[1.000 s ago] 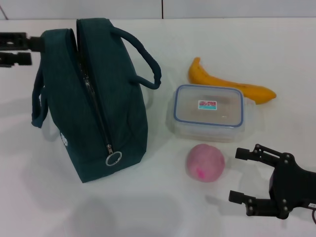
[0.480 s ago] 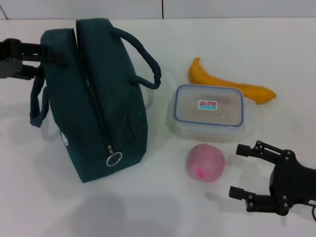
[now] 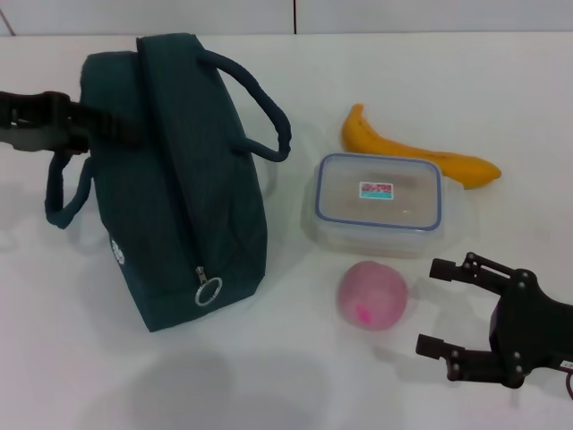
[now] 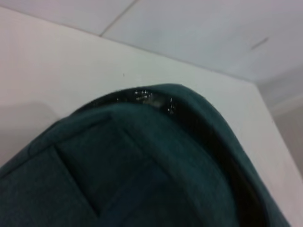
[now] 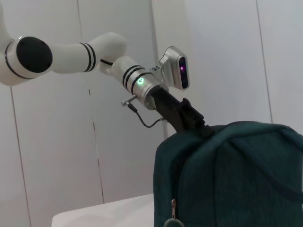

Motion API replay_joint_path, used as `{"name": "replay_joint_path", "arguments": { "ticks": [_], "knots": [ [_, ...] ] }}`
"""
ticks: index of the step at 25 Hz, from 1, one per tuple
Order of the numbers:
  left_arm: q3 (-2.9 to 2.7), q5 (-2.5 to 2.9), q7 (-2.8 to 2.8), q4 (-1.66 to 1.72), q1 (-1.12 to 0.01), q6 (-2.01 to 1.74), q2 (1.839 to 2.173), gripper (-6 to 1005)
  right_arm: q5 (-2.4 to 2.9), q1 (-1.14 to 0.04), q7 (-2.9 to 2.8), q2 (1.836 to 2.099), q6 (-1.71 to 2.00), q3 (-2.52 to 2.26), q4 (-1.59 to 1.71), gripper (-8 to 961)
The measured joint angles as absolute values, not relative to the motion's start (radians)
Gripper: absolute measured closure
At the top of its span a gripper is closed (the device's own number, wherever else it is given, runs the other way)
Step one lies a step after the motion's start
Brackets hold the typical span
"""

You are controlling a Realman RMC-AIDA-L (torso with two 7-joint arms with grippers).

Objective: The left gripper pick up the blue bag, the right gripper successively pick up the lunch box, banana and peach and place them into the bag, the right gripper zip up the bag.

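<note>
The left gripper [image 3: 107,130] comes in from the left edge of the head view and lies against the upper left side of the bag [image 3: 179,188]; its fingertips are over the dark fabric, and I cannot tell how far they are open or if they hold anything. In the right wrist view the left gripper [image 5: 199,125] touches the top of the bag [image 5: 236,175], with the white arm [image 5: 71,49] reaching from the left in front of a pale panelled wall [image 5: 47,142]. The bag stands upright on a white table [image 3: 269,376], its zipper [image 3: 175,206] runs down the middle to a ring pull [image 3: 209,291], and one handle [image 3: 63,193] hangs on the left while the other handle [image 3: 260,107] arches to the right. To the right of the bag is the lunch box [image 3: 380,202], a clear box with a blue rim, flat on the table. The banana [image 3: 412,152] lies just behind it, and the peach [image 3: 372,294] sits just in front of it. At the far right the right gripper [image 3: 452,309] hovers above the table, its fingers spread wide apart and holding nothing, near the peach but not touching it. A grey band [image 3: 179,16] with a dark seam runs behind the table.
</note>
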State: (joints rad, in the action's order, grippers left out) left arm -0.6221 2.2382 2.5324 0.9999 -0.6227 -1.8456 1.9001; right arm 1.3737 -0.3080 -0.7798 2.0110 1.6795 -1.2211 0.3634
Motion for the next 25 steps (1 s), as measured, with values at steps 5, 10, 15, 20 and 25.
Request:
{"name": "replay_joint_path", "arguments": {
  "ticks": [5, 10, 15, 20, 25],
  "knots": [
    [-0.625, 2.230, 2.529, 1.003, -0.628, -1.833, 1.904, 400, 1.370, -0.307, -0.780, 2.011, 1.687, -1.221, 0.362, 83],
    [-0.621, 2.229, 2.536, 1.001, -0.631, -1.833, 1.903, 640, 1.369, -0.308, -0.781, 2.011, 1.689, -1.221, 0.351, 83],
    [-0.623, 2.229, 2.548, 0.996, -0.632, -1.834, 1.898, 768, 1.350, -0.311, -0.781, 2.011, 1.692, -1.223, 0.339, 83],
    [-0.629, 2.232, 2.560, 0.996, -0.640, -1.836, 1.898, 889, 1.322, -0.311, -0.791, 2.012, 1.698, -1.222, 0.322, 83],
    [-0.629, 2.228, 2.566, 0.995, -0.643, -1.842, 1.897, 960, 1.145, -0.306, -0.951, 2.012, 1.730, -1.221, 0.234, 83]
  ]
}}
